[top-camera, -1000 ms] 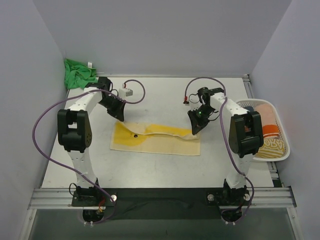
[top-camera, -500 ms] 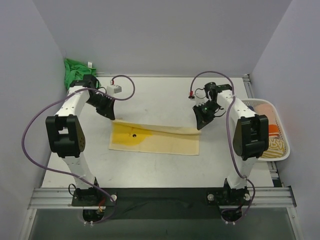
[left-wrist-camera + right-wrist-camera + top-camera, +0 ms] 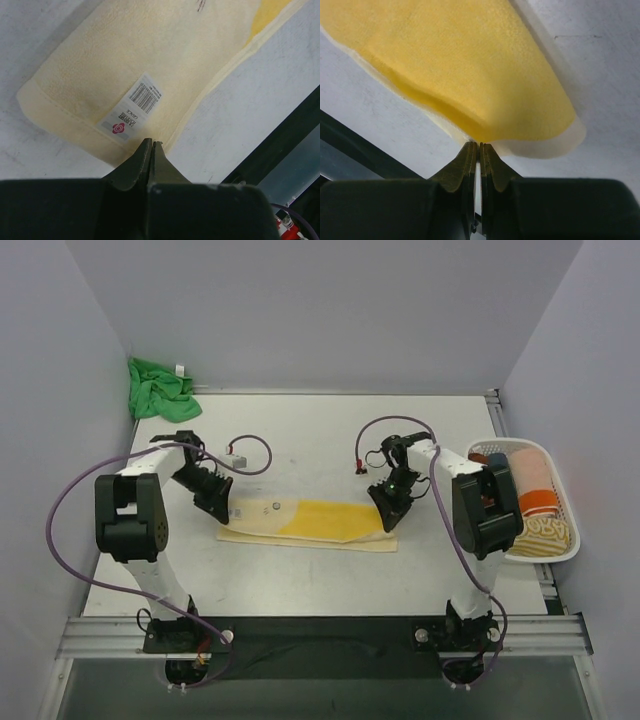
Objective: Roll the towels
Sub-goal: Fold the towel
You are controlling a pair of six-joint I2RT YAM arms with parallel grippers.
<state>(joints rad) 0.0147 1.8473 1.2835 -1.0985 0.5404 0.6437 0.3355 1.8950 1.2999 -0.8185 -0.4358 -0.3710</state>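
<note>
The pale yellow towel [image 3: 310, 522] lies mid-table as a long strip folded lengthwise, its paler underside with a barcode label [image 3: 131, 109] showing at the left end. My left gripper [image 3: 222, 512] is low at the strip's left end, with its jaws closed at the towel's near edge [image 3: 151, 143]. My right gripper [image 3: 388, 522] is at the right end, its jaws pinched on the near corner of the towel's top layer. The green towel [image 3: 158, 388] with its white tag [image 3: 180, 369] lies crumpled in the back left corner, away from both grippers.
A white slatted basket [image 3: 560, 550] stands at the table's right edge and holds rolled cloths [image 3: 535, 485]. Purple cables loop from both arms over the table. Walls close in at the back and on both sides.
Both grippers swung out toward the back, then drew the towel's far edge toward the near side and down. The towel went from a wide sheet to a narrow folded strip.
</note>
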